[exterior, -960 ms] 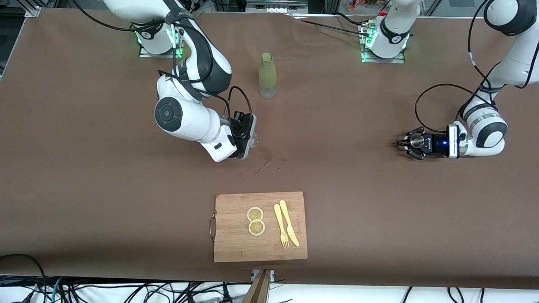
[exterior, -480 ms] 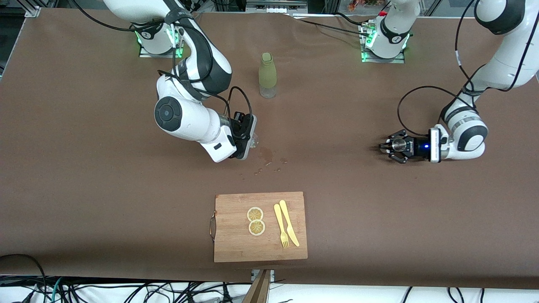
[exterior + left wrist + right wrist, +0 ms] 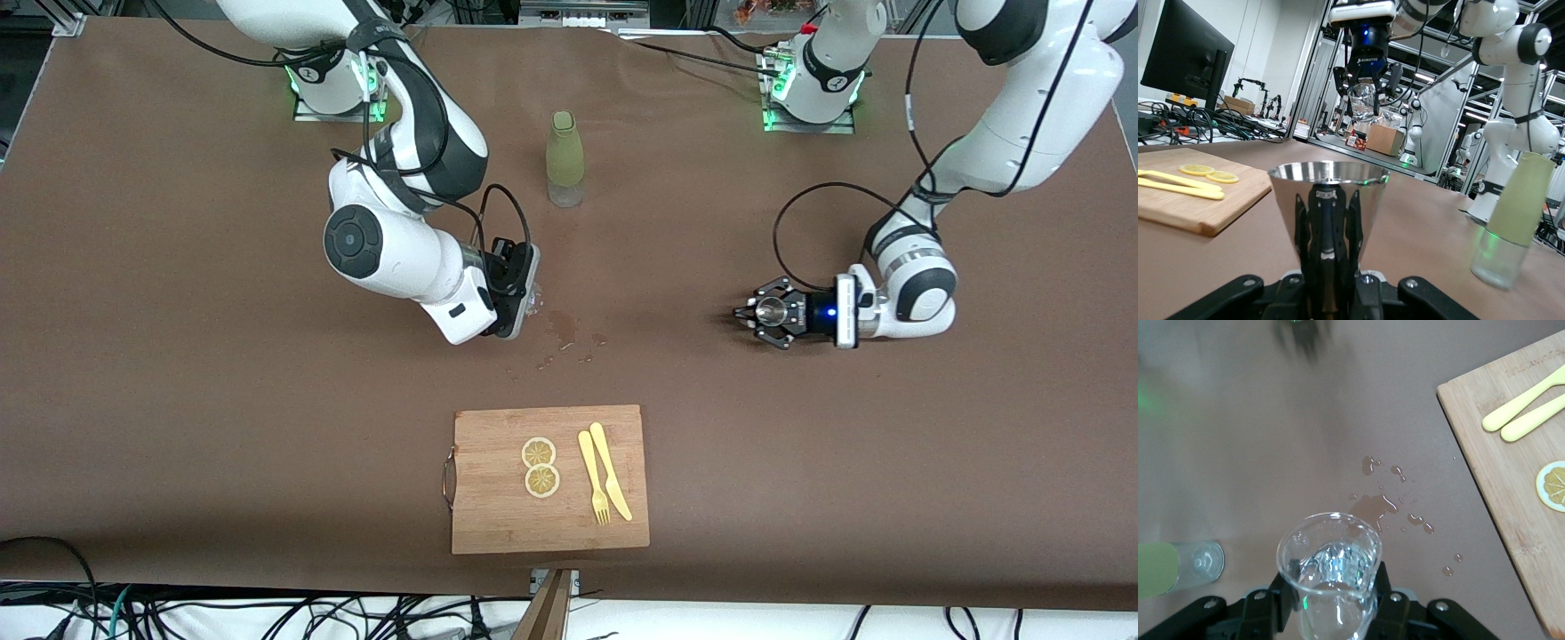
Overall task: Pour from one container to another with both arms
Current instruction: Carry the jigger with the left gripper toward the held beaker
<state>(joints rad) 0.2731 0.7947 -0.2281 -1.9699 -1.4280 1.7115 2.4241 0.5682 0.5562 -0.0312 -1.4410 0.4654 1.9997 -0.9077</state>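
Note:
A clear glass [image 3: 532, 300] with a little water in it sits in my shut right gripper [image 3: 526, 302], over the table beside a wet patch [image 3: 564, 331]. The right wrist view looks into the glass [image 3: 1330, 568] from its mouth, the right gripper [image 3: 1331, 603] clamping its sides. A shiny metal cone-shaped cup [image 3: 772, 310] stands upright in my shut left gripper [image 3: 763, 313], low over the table toward the left arm's end. In the left wrist view the metal cup [image 3: 1328, 213] fills the middle and hides most of the left gripper [image 3: 1328, 277].
A pale green bottle [image 3: 565, 158] with a clear base stands farther from the front camera than the glass. A wooden cutting board [image 3: 498, 524] near the front edge carries two lemon slices [image 3: 540, 467] and a yellow fork and knife [image 3: 604, 475]. Water drops [image 3: 1405, 520] dot the table.
My left arm has carried the metal cup along the table toward the right arm's end, closer to the glass. The right arm and its glass have barely shifted.

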